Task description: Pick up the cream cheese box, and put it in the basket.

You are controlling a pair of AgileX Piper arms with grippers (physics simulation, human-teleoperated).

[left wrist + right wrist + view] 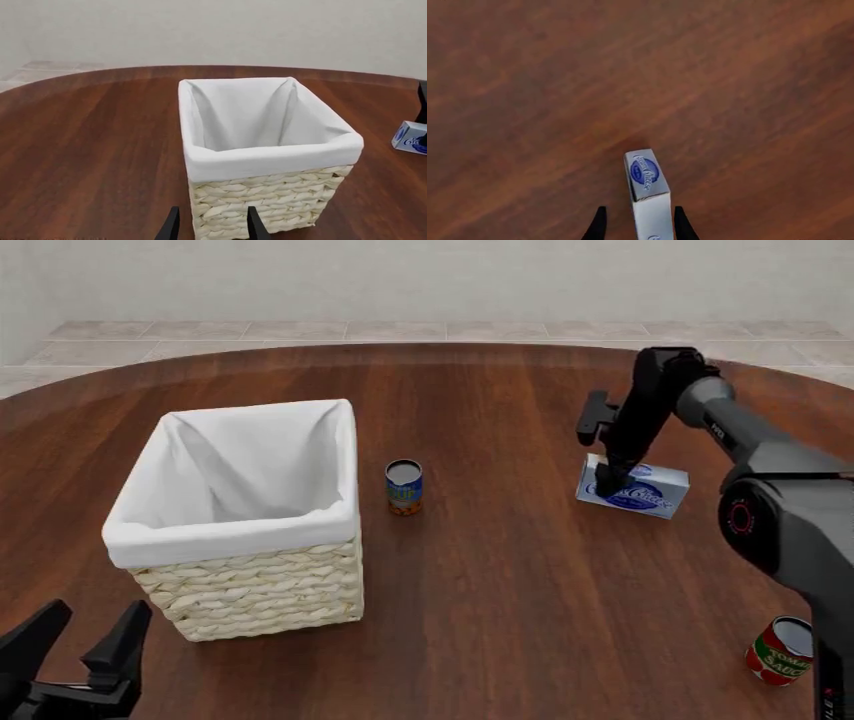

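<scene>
On the table's right we log the right gripper (pixel 638 225) straddling the cream cheese box (pixel 635 490), seemingly gripping it (contact unclear); left gripper (pixel 83 640) spread beside the basket (pixel 240 540).

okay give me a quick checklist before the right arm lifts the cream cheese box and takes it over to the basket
1. Box between the right gripper fingers: ok, one finger on each side.
2. Fingers closed on the box: cannot tell; small gaps show in the wrist view.
3. Box off the table: not yet.
4. Basket upright, mouth open, nothing seen inside: ok.
5. Path to the basket: not ok if kept low, a can stands between.
6. Left gripper clear of the basket: ok, near its front, apart.
</scene>
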